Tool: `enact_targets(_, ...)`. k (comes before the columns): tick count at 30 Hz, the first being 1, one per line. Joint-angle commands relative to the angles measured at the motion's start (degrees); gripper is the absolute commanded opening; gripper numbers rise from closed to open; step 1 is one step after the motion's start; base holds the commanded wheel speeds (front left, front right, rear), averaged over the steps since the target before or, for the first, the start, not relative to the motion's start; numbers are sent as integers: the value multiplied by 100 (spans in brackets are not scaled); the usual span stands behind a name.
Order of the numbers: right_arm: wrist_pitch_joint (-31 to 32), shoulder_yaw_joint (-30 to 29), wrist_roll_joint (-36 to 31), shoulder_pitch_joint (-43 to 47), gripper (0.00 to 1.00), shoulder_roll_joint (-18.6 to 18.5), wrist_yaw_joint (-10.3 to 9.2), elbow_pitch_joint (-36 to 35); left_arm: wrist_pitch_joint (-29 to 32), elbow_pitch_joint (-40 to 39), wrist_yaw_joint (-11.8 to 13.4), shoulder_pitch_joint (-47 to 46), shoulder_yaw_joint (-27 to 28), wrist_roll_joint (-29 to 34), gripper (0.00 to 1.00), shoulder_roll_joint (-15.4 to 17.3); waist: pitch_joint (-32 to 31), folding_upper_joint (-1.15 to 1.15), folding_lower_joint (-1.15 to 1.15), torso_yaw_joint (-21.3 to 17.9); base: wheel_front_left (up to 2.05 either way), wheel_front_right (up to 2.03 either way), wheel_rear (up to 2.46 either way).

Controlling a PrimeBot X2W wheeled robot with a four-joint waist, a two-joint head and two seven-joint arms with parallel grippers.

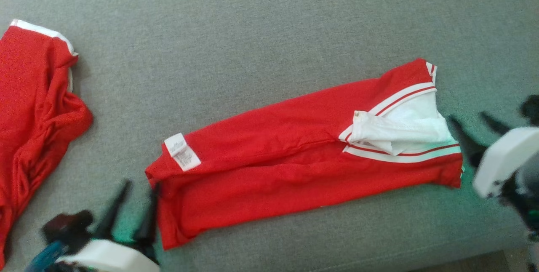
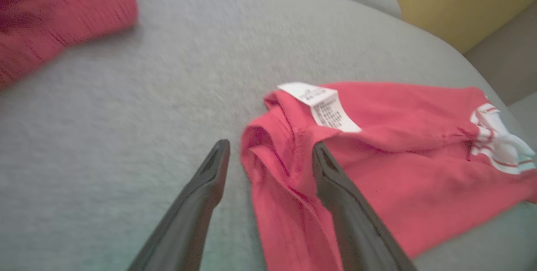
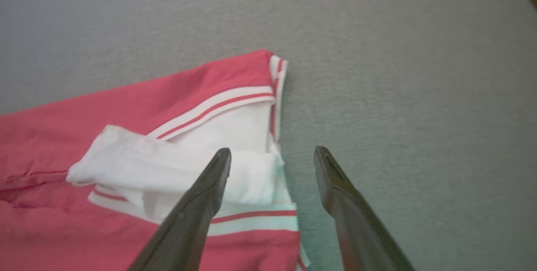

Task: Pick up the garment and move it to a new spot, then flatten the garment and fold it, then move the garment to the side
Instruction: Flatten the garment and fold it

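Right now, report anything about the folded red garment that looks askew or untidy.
The white fabric flap lies twisted and folded over on the red garment at its right end, and the care label is flipped outward at the left end.

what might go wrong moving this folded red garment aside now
The white fabric flap lies loose on the folded red knit garment; the open right jaws could catch only it and undo the fold.
A second crumpled red garment lies to the left; sliding that way may tangle them.
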Motion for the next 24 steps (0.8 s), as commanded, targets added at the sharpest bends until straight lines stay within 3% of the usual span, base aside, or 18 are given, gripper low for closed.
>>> enact_targets(1,27,-191,-116,-138,100,-52,39,-256,-529,-68,124,-133,373,349,100,124,4,0,0,4,0,0,0)
enact_targets(4,93,-551,-444,-402,100,191,39,-158,-1256,176,371,-124,485,951,100,-9,35,0,0,21,0,0,0)
enact_targets(9,304,-487,-766,-666,100,395,39,370,-1485,371,478,-194,975,1775,100,-669,81,0,0,137,0,0,0)
enact_targets(17,438,-182,-988,-886,100,458,39,1213,-1490,415,-333,114,1975,2872,100,-1858,110,0,0,313,0,0,0)
enact_targets(24,688,-82,-819,-954,100,438,39,1764,-1491,470,-1129,199,2722,3515,100,-2597,13,0,0,444,0,0,0)
